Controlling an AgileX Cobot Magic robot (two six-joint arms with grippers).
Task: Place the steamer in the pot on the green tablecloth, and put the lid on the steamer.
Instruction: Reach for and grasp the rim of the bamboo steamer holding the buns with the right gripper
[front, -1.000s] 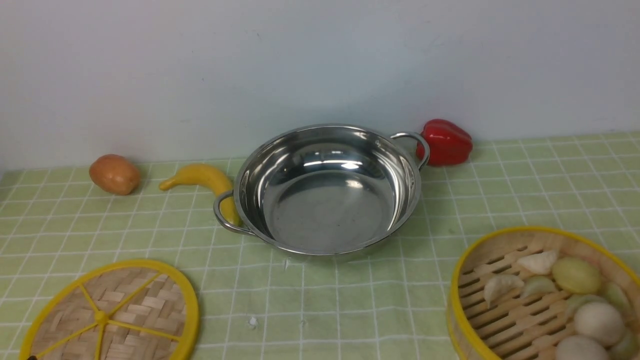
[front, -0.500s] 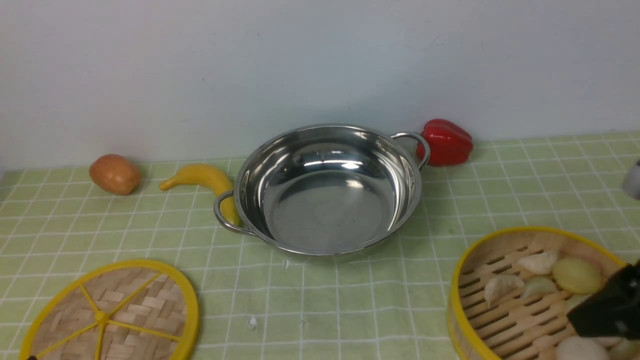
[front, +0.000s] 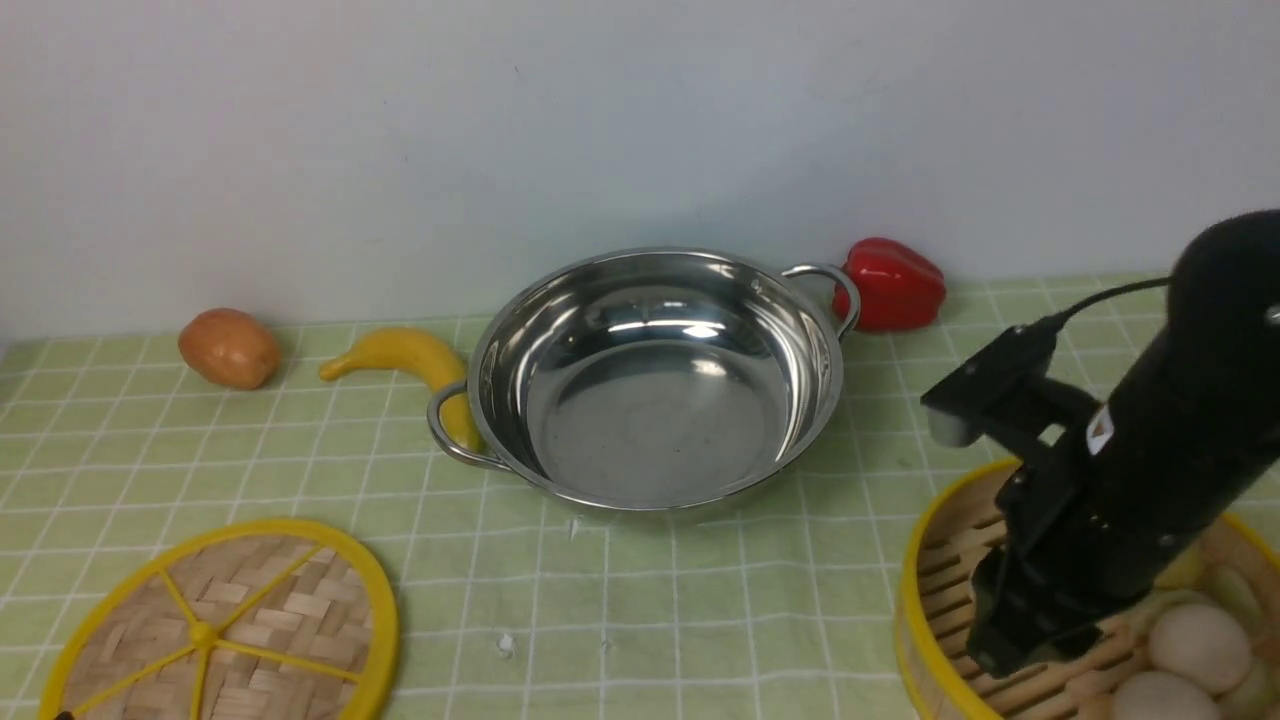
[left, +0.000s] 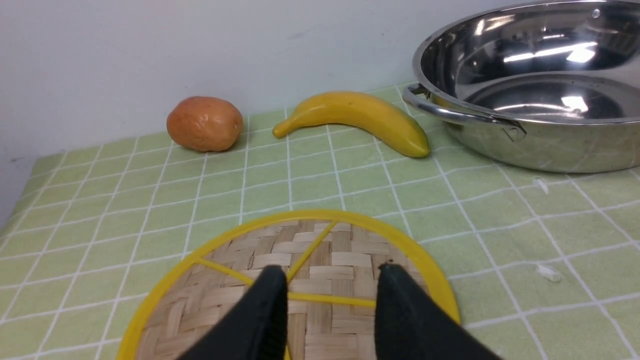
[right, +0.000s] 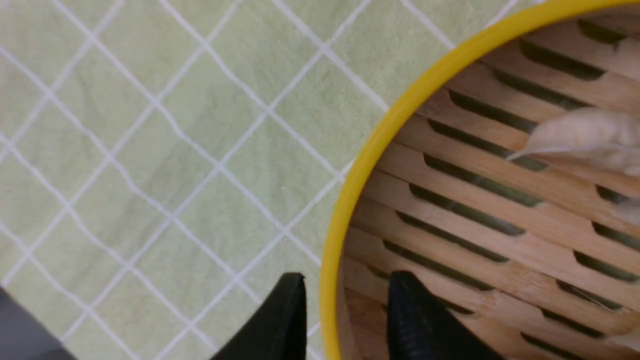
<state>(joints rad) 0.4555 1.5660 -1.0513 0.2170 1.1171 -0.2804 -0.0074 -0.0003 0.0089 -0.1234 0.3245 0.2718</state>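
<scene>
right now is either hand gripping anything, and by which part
Nothing is held: right hand straddles the steamer rim, jaws open; left hand hangs open above the lid.

Pot (front: 650, 430): polished steel, mirror-bright and smooth.
Steamer (right: 475, 210): pale wooden slats, matt, with a smooth yellow rim.
Lid (front: 270, 600): woven bamboo strips, dry and rough; yellow spokes look like plastic.
Green tablecloth (front: 700, 600): soft matt cloth, a little fuzzy.
Red pepper (front: 893, 283): glossy, plastic-like skin.
Banana (front: 405, 355): smooth, with a soft shine.
Brown fruit (front: 229, 347): matt, slightly dimpled.
</scene>
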